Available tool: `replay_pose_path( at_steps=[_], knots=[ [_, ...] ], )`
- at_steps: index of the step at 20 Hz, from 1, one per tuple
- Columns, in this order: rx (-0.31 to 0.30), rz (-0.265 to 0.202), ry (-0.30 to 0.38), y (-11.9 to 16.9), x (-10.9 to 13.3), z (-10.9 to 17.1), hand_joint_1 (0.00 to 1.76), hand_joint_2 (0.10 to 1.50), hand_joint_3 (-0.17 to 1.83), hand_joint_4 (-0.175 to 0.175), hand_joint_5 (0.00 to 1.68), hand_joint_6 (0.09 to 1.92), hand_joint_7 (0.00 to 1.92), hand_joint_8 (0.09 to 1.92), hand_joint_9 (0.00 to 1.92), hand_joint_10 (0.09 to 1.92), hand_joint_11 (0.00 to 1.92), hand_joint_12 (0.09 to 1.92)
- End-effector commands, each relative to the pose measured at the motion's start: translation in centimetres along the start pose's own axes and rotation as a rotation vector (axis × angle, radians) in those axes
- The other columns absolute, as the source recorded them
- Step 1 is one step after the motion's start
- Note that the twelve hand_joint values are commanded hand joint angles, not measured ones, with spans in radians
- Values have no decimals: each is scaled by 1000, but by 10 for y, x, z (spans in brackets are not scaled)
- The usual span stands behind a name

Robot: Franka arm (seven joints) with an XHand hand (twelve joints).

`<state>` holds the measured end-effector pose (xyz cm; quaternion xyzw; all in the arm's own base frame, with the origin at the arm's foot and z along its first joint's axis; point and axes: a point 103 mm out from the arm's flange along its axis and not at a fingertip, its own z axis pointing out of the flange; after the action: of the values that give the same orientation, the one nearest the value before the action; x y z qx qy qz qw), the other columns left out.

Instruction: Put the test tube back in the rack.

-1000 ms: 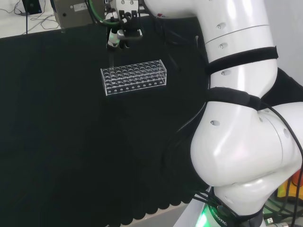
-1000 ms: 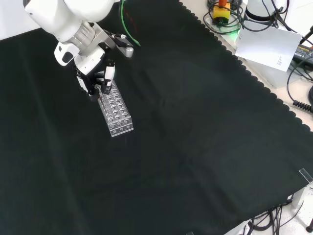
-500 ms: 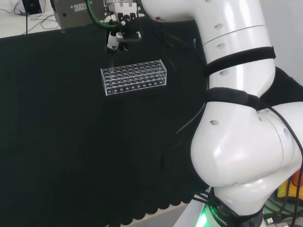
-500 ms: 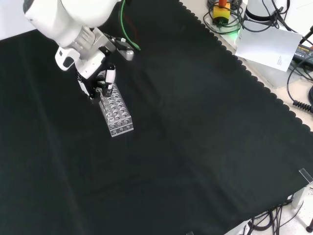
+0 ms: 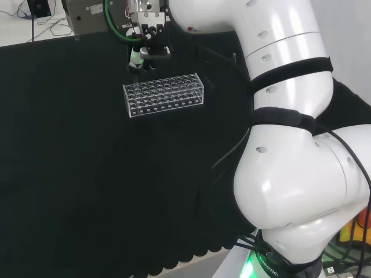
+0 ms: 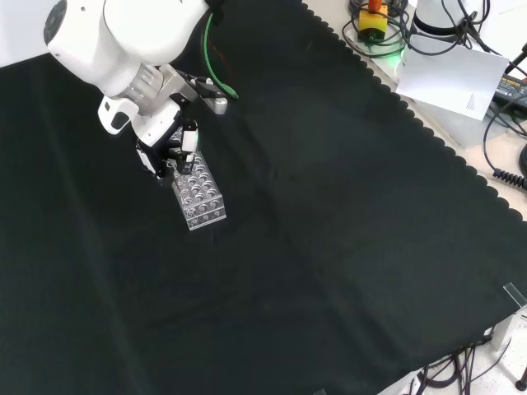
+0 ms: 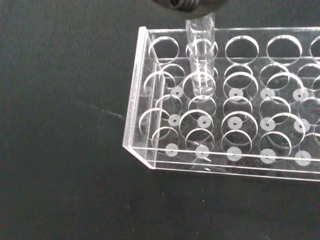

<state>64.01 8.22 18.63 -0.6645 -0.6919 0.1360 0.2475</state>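
A clear plastic rack (image 5: 164,94) with several rows of round holes lies on the black cloth, and all but one of its holes look unfilled. My black and white hand (image 5: 146,41) hovers just over the rack's left end in the head view, fingers curled. In the front view the hand (image 6: 173,141) is at the far end of the rack (image 6: 198,191). The wrist view shows a clear test tube (image 7: 200,55) hanging upright from the hand. Its rounded bottom is inside a hole in the second column from the rack's end wall (image 7: 136,100), below the top plate.
Black cloth (image 6: 329,247) surrounds the rack on all sides. The arm's white links (image 5: 284,145) take up the right of the head view. Cables and a white sheet (image 6: 449,78) lie off the cloth's scalloped edge at the front view's right.
The hand with the tube has shifted slightly: a little down in the head view, a little down and right in the front view. The rack has stayed put.
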Motion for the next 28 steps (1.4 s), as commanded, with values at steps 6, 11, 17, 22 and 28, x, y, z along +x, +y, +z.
replay_pose_path(
  at_steps=[6,11,17,22,28],
  knots=[
    [30,1,6,3,-3,17,1431,1044,-175,-175,1364,87,1309,700,1354,550,1445,743],
    [34,1,8,2,-5,17,1431,1044,-175,-175,1364,87,1309,700,1355,549,1445,743],
    [72,1,15,4,-3,18,1429,1049,-175,-175,1362,87,1292,732,1334,587,1438,746],
    [83,-17,46,4,-5,17,1378,1038,-128,-165,1252,414,1267,625,1396,523,1350,958],
    [69,-31,64,1,-6,13,1295,959,-175,-170,975,585,957,832,1314,608,1069,1232]
  ],
)
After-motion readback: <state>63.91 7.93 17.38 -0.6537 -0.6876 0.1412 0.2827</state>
